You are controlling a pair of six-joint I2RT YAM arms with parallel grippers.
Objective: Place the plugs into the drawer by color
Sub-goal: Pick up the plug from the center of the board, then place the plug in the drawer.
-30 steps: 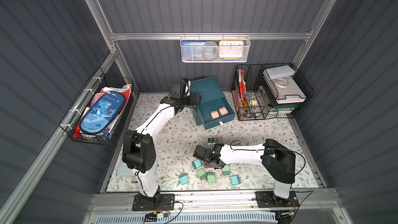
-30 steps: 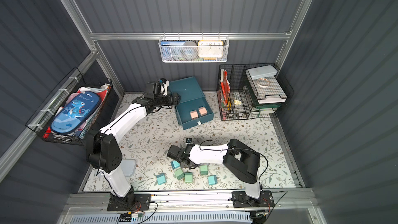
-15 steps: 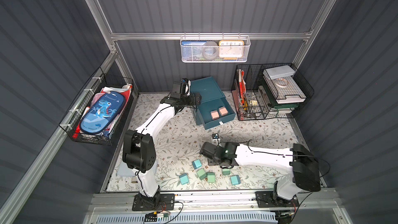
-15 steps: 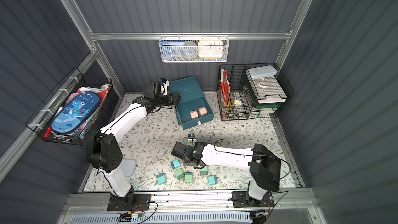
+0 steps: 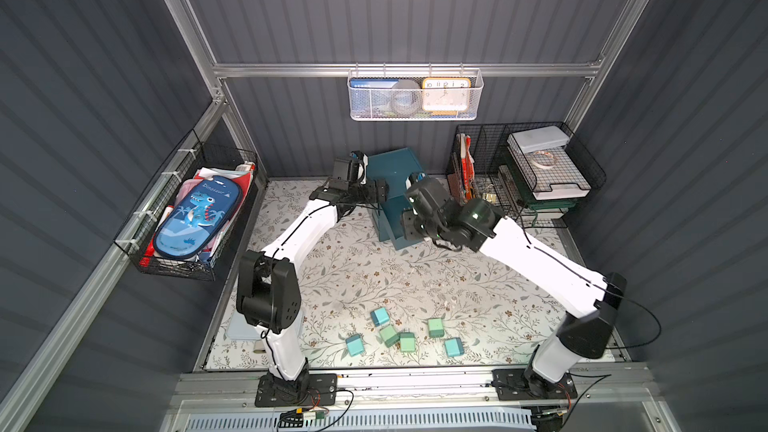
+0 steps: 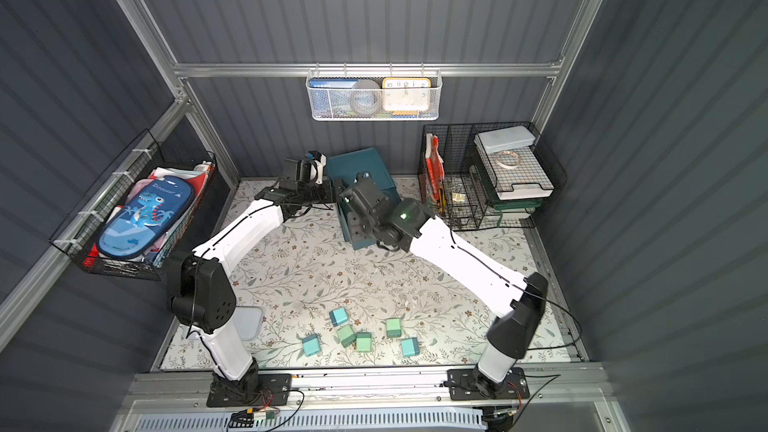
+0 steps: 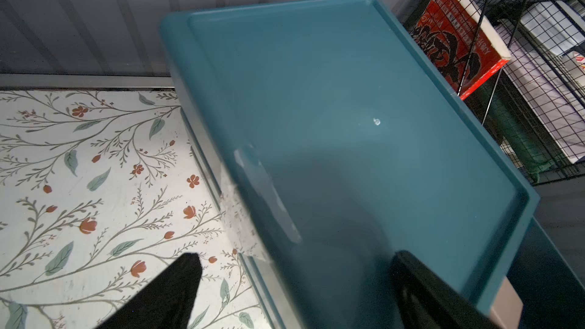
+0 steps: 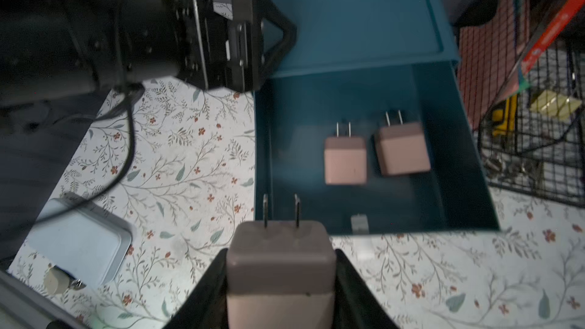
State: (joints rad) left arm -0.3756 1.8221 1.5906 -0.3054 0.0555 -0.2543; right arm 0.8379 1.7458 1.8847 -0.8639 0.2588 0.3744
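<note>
Front of bench: six small rounded cube plugs lie loose in a cluster on the floral-print mat. Three are light blue plugs and three are mint green plugs. None of these is sorted yet.

Middle: the right gripper is clenched on a peach-pink cube plug, whose metal prongs point toward the cabinet. In the right wrist view the plug shows just before the front wall of the open dark teal drawer. Whether it is already above the cavity cannot be told; in both top views the arm covers that spot.

Inside the drawer: two peach-pink plugs lie side by side on the floor, close but apart. A small white pull tab sits at the front wall.

Far: the dark teal box cabinet stands near the back wall. The left gripper is spread wide and empty. One finger is over the mat and the other over the cabinet top. Judged: it is steadying the cabinet.

Progress, judged: two of nine are stowed and the third pink one is in hand, roughly a quarter done. Left to do: release this one, then put blue and green each in its own drawer. No other drawer shows open.
</note>
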